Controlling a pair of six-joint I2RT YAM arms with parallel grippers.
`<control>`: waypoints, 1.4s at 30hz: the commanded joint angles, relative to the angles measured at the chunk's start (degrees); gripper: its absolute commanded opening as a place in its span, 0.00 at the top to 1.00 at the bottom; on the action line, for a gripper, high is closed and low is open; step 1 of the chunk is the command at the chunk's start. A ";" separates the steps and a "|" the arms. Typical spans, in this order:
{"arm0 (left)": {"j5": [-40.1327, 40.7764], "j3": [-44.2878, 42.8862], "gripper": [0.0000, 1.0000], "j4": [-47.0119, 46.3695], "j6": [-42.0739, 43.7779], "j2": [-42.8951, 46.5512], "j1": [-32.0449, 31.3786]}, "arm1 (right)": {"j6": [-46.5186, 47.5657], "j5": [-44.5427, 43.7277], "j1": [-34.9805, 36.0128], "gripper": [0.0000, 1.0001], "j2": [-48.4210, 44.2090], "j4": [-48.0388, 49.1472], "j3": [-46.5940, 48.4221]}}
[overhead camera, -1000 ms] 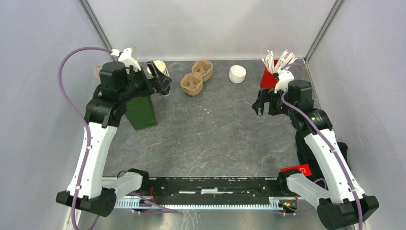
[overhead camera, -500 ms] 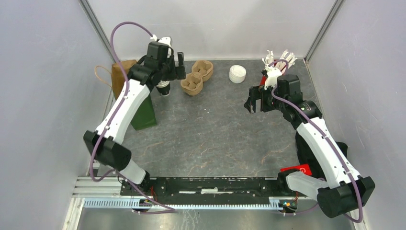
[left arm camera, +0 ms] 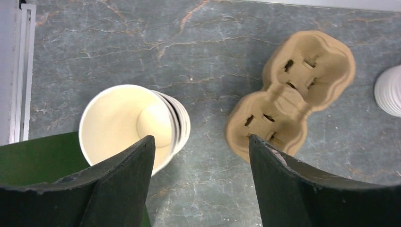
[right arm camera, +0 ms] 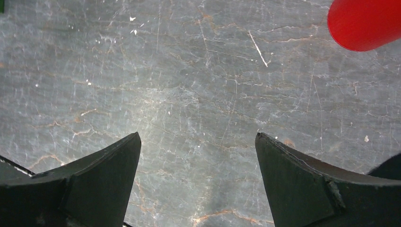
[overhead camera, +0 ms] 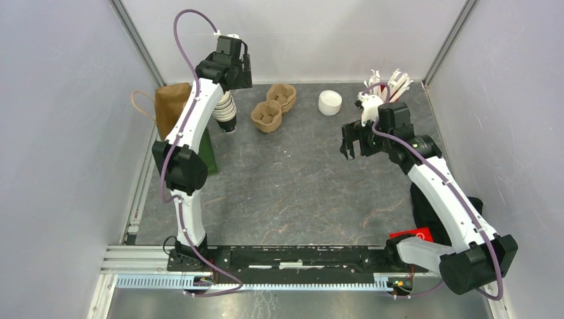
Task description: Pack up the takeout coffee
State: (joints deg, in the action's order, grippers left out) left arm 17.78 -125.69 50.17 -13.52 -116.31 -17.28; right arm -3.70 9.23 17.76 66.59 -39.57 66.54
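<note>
No takeout coffee shows in any view. My left gripper (overhead camera: 245,66) hangs high at the back left, open, with nothing between its fingers. In the left wrist view the left gripper (left arm camera: 201,139) looks down on bare table between a stack of lidless cream cups (left arm camera: 127,125) and a brown pulp cup carrier (left arm camera: 293,90). My right gripper (overhead camera: 352,147) stands open over the table right of centre. In the right wrist view the right gripper (right arm camera: 197,135) has only bare stone between its fingers.
A stack of white lids (overhead camera: 329,102) sits at the back. A red holder (right arm camera: 364,21) with white sticks (overhead camera: 392,80) stands behind the right arm. A brown paper bag (overhead camera: 171,105) and a green box (overhead camera: 209,159) stand at the left, by the cup stack (overhead camera: 227,113) and carrier (overhead camera: 273,106).
The left arm has stretched down and towards the back, carrying its gripper from beside the cup stack to above and behind it. The right gripper has shifted slightly left.
</note>
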 commanded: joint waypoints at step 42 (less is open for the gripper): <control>-3.40 -4.87 0.73 3.32 -1.78 -5.39 5.59 | 4.93 -4.30 7.53 0.02 1.51 1.61 1.13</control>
State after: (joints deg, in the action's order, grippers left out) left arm 14.48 -127.92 53.76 -15.33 -122.37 -11.81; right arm 0.56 5.34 25.02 67.68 -39.92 66.54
